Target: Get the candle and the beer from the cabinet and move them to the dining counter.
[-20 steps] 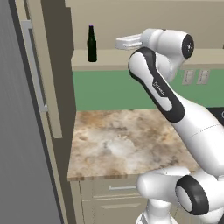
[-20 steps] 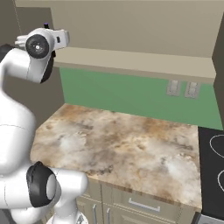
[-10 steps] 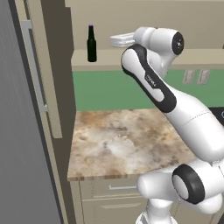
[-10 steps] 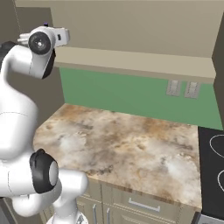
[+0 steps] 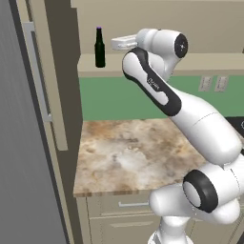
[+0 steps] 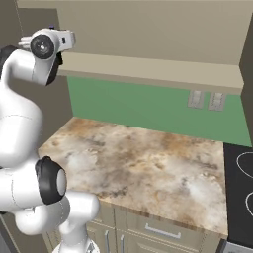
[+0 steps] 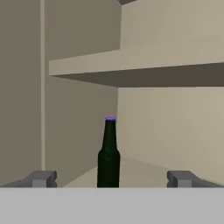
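Up at the cabinet: my hand is raised level with its bottom shelf, doors swung open, long silver bar handle on the left door.
Beer: standing upright near the left end of that shelf, dark glass, purple cap on top, close to the cabinet's side wall.
Hand view: the bottle sits dead centre between my two finger tips, further back on the shelf, with a second shelf overhead.
My gripper: spread as wide as it goes, nothing between the tips, nothing touched (the bottle is ahead of me, not in my grasp).
Worktop: marbled stone below me against the green wall.
Right edge: a black stove top beside the stone.
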